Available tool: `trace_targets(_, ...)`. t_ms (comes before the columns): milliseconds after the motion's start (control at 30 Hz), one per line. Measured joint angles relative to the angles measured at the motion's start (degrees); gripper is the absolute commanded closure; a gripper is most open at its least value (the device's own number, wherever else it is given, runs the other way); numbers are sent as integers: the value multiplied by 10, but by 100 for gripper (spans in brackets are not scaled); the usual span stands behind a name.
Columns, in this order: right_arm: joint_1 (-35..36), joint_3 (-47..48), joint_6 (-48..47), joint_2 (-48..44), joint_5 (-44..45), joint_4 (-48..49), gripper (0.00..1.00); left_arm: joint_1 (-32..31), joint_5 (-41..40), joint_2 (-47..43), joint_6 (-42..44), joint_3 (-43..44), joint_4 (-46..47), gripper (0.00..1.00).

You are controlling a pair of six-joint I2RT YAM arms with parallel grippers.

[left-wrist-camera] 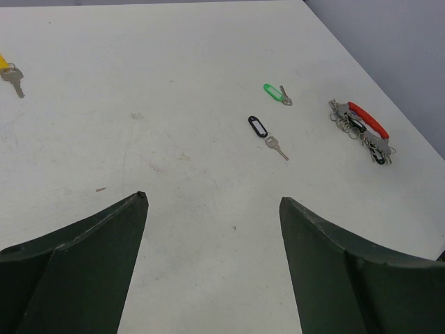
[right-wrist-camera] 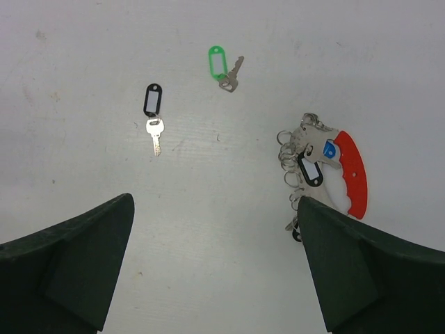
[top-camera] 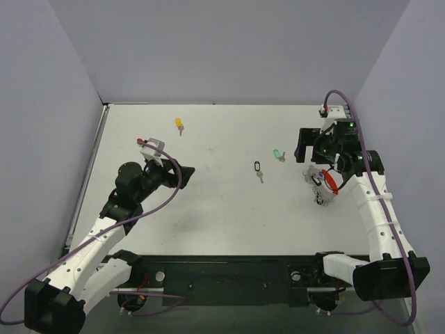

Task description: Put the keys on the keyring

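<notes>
Three keys lie loose on the white table (top-camera: 208,209): the yellow-headed key (top-camera: 179,125) at the far left, the green-headed key (top-camera: 279,154) and the black-headed key (top-camera: 258,170) in the middle. The keyring (top-camera: 324,184), with a red tag and several small rings, lies at the right. My left gripper (top-camera: 183,170) is open and empty, left of the black key. My right gripper (top-camera: 302,149) is open and empty, just beyond the keyring. The right wrist view shows the keyring (right-wrist-camera: 327,167) partly behind the right fingertip (right-wrist-camera: 313,216), the black key (right-wrist-camera: 152,111) and the green key (right-wrist-camera: 221,66).
The left wrist view shows the yellow key (left-wrist-camera: 10,73), black key (left-wrist-camera: 261,131), green key (left-wrist-camera: 277,94) and keyring (left-wrist-camera: 361,129) far ahead of the open fingers (left-wrist-camera: 104,250). Grey walls enclose the table on three sides. A black rail (top-camera: 222,275) runs along the near edge.
</notes>
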Motion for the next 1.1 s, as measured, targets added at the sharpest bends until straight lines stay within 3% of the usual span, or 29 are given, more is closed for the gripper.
trace_targets(233,-9,0,-113,26,-137,-15,2,3,0,-2,-7,0,9,10)
trace_targets(367,30,-13,-171,40,-173,1,2,7,4,-13,-7,0,20,8)
trace_targets(467,69,0,-194,80,-196,-12,23,12,15,-17,-5,0,26,5)
trace_targets(500,80,19,-197,107,-198,-27,23,13,18,-17,-4,0,26,4)
trace_targets(667,156,79,-188,238,-126,-41,23,16,26,-17,3,0,20,3)
trace_targets(800,194,98,-157,300,-67,-58,38,20,26,-16,8,0,15,3)
trace_targets(1100,187,223,-130,432,-13,-101,45,22,28,-15,10,0,10,3)
